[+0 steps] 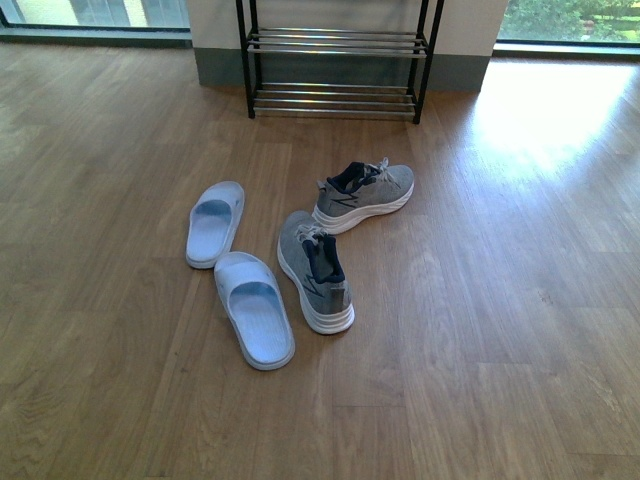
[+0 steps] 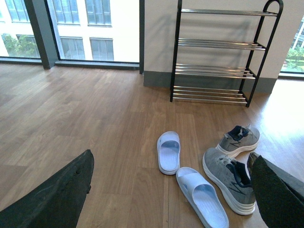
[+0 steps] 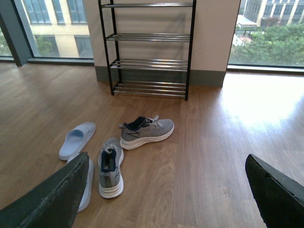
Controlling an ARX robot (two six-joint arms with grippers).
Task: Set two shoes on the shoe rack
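A: How are the end effectors seen?
B: The left end effector (image 2: 170, 155) is spread wide, and so is the right end effector (image 3: 166, 156). Nothing is gripped by either one.
A: Where are the grey shoes found?
B: Both are laid ahead of the two end effectors and lower than them. The near sneaker (image 1: 315, 270) is placed closest, with its heel turned towards them. The far sneaker (image 1: 362, 196) is laid sideways just past its toe. Whether the two are touching cannot be told.
A: And the blue ones?
B: The near slide (image 1: 255, 308) and the far slide (image 1: 214, 223) are laid beside the sneakers, more on the left end effector's side.
A: Is anything hidden?
B: In the left wrist view, the near sneaker's heel is partly covered by a left finger (image 2: 275, 194). In the right wrist view, the near slide is partly covered by a right finger (image 3: 47, 199).
A: Where is the shoe rack seen?
B: The shoe rack (image 1: 335, 42) is stood well past all the shoes, farthest from both end effectors, against the wall (image 1: 212, 22).
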